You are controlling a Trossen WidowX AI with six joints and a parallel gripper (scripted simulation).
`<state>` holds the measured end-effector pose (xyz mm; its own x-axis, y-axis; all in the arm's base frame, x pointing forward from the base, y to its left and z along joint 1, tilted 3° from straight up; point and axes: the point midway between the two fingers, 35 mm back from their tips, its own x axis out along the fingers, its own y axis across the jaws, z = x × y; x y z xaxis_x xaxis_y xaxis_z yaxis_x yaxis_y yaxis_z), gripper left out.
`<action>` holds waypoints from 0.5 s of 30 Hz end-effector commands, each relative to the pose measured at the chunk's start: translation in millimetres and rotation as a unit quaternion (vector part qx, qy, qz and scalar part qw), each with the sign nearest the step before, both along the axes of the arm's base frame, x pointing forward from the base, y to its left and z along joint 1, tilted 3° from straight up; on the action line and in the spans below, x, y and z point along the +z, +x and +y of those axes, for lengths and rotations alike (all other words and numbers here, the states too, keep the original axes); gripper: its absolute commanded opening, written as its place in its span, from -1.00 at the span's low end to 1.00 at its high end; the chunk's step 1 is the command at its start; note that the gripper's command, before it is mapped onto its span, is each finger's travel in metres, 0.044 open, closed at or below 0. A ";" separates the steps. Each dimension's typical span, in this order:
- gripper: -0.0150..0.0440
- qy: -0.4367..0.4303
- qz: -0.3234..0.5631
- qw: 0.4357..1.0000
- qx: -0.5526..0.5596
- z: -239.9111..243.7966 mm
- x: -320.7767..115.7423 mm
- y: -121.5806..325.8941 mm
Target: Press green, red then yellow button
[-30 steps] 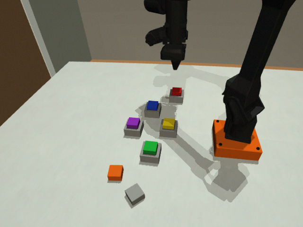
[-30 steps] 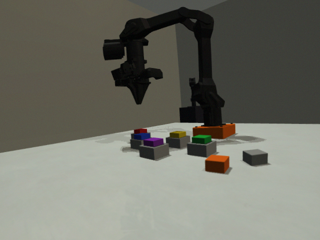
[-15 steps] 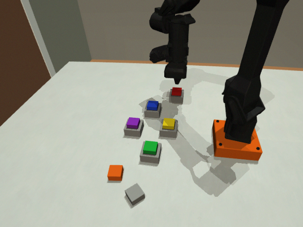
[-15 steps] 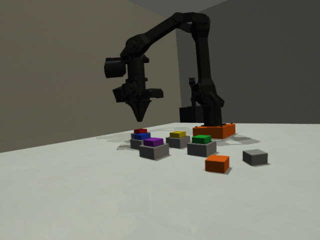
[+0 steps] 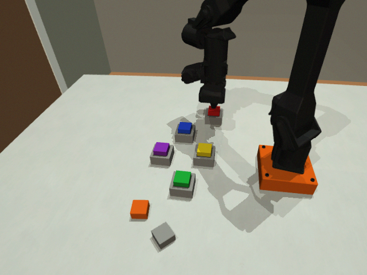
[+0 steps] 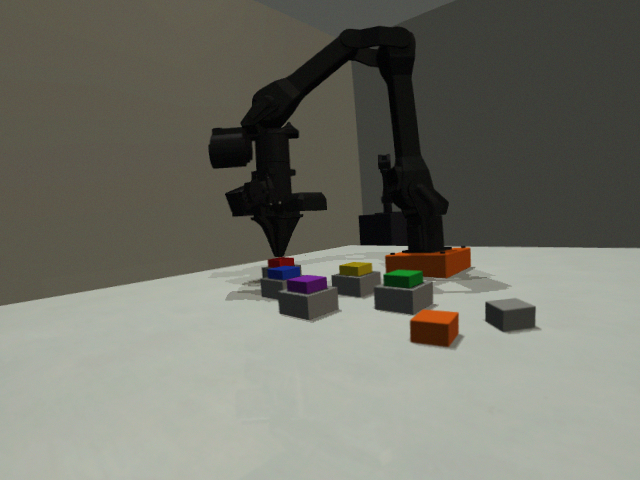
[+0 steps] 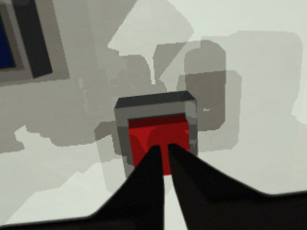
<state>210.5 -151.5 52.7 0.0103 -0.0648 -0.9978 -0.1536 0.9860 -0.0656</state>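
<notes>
We are holding our gripper (image 5: pixel 213 107) pointed straight down onto the red button (image 5: pixel 214 110), with the fingers drawn almost fully together and nothing gripped between them. In the wrist view the two dark fingertips are meeting over the near half of the red cap, and in the exterior view the tip of the gripper (image 6: pixel 279 254) is touching the top of the red button (image 6: pixel 280 261). The cap is still standing up above its grey housing (image 7: pixel 155 107), with the housing rim showing around it.

The red button is square, so we are seeing no long axis on it; its face is pointing upward and its sides are running roughly parallel to those of the neighbouring buttons. It is sitting farthest back in the cluster in the top view. The blue button (image 5: pixel 184 128) is just in front and to the left of it, and the yellow button (image 5: pixel 204 149) is nearer the camera, almost in line with the red one. The purple button (image 5: pixel 161 148) is lying left of the yellow one, and the green button (image 5: pixel 182 178) is standing nearer still.

The orange block (image 5: pixel 139 208) and the grey block (image 5: pixel 163 234) are resting on the table (image 5: pixel 74 133) beyond the green button, well apart from our gripper. The arm's orange base (image 5: pixel 285 177) is standing to the right of the cluster.
</notes>
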 end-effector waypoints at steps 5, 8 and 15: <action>-0.42 0.002 0.004 1.000 0.002 0.4 -12.7 -2.0; -0.42 0.002 0.004 1.000 0.002 0.4 -12.7 -2.0; -0.42 0.002 0.004 1.000 0.002 0.4 -12.7 -2.0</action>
